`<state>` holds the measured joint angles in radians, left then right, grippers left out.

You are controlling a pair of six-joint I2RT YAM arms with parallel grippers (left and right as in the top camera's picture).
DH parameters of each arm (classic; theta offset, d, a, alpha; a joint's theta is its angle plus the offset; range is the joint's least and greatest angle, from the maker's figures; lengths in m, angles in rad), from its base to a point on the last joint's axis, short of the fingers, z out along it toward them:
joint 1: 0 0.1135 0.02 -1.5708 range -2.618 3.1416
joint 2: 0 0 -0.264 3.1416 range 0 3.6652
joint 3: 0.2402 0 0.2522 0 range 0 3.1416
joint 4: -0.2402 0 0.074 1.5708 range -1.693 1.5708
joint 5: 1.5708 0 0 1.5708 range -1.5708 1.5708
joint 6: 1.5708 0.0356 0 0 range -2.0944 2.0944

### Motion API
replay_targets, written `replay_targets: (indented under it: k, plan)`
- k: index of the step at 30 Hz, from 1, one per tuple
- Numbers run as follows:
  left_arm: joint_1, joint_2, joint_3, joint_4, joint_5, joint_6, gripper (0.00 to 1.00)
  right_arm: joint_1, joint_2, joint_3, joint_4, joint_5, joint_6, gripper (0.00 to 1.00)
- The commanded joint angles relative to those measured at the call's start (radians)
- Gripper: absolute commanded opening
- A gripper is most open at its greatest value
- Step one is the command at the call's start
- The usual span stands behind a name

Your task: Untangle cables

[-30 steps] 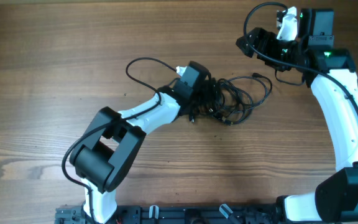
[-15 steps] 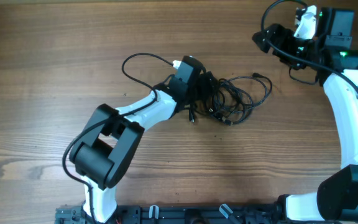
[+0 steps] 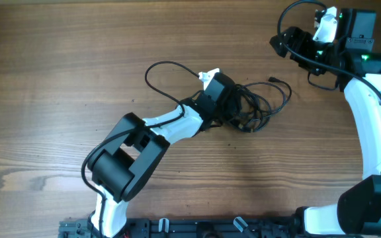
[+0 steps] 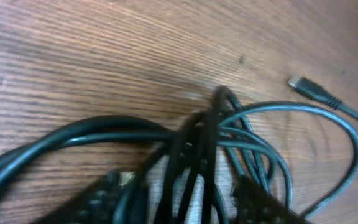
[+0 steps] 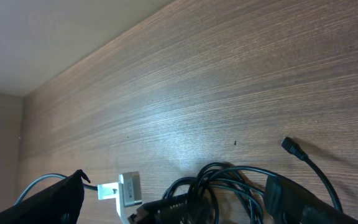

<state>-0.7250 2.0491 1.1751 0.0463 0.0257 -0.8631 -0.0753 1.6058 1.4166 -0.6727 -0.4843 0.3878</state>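
Note:
The cables (image 3: 260, 109) lie as one tangled black bundle at the table's middle, with a plug end (image 3: 278, 82) sticking out to the upper right. My left gripper (image 3: 235, 106) is pushed into the bundle's left side. In the left wrist view its fingers (image 4: 98, 199) straddle several strands of the cables (image 4: 210, 137), and wood still shows in the gaps between them; a loose plug (image 4: 306, 87) lies beyond. My right gripper (image 3: 276, 43) hangs open high at the far right. From there it looks down on the cables (image 5: 229, 177) with nothing between its fingers (image 5: 309, 199).
A thicker black wire (image 3: 164, 69) fixed to the left arm loops out to the bundle's left. The left wrist's white bracket (image 5: 128, 190) shows beside the bundle. Bare wooden table (image 3: 58, 79) surrounds the bundle, and a black rail (image 3: 197, 228) runs along the front edge.
The left gripper has pushed to the right into the bundle and its jaws have narrowed around strands. The right arm shifted right a second ago and has since held still.

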Motion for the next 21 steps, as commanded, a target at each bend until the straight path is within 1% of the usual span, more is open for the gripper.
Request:
replay_targets:
  k: [1, 2, 5, 6, 7, 8, 9, 11, 13, 16, 17, 19, 21]
  plan:
    - [0.002, 0.036, -0.010, -0.006, -0.039, 0.018, 0.23, 0.003, -0.009, 0.023, -0.002, 0.020, -0.019, 0.94]
    - [0.006, 0.028, -0.010, -0.006, -0.039, 0.018, 0.17, 0.005, -0.009, 0.023, -0.002, 0.013, -0.020, 0.94]
    - [0.031, -0.021, -0.010, -0.029, -0.039, 0.024, 0.13, 0.016, -0.009, 0.023, -0.003, 0.013, -0.022, 0.94]
    - [0.043, -0.050, -0.010, -0.045, -0.038, 0.031, 0.10, 0.023, -0.009, 0.023, -0.003, 0.005, -0.026, 0.95]
    - [0.052, -0.072, -0.010, -0.056, -0.037, 0.046, 0.06, 0.029, -0.009, 0.023, -0.002, -0.011, -0.043, 0.94]
    - [0.068, -0.114, -0.010, -0.069, -0.026, 0.078, 0.04, 0.041, -0.009, 0.023, 0.004, -0.048, -0.081, 0.94]
    - [0.082, -0.149, -0.010, -0.074, -0.008, 0.106, 0.04, 0.052, -0.009, 0.023, 0.009, -0.075, -0.106, 0.93]
    - [0.122, -0.241, -0.010, -0.087, 0.074, 0.178, 0.04, 0.082, -0.009, 0.023, 0.029, -0.135, -0.173, 0.91]
    - [0.169, -0.322, -0.010, -0.118, 0.163, 0.206, 0.04, 0.108, -0.009, 0.023, 0.042, -0.179, -0.241, 0.84]
    - [0.246, -0.423, -0.010, -0.184, 0.321, 0.210, 0.04, 0.144, -0.009, 0.023, 0.054, -0.268, -0.369, 0.79]
    - [0.276, -0.454, -0.010, -0.203, 0.403, 0.227, 0.04, 0.161, -0.009, 0.023, 0.058, -0.300, -0.419, 0.77]
    - [0.314, -0.489, -0.010, -0.230, 0.497, 0.231, 0.04, 0.181, -0.009, 0.023, 0.065, -0.314, -0.453, 0.75]
    - [0.348, -0.517, -0.010, -0.259, 0.579, 0.231, 0.04, 0.203, -0.009, 0.023, 0.071, -0.314, -0.482, 0.69]
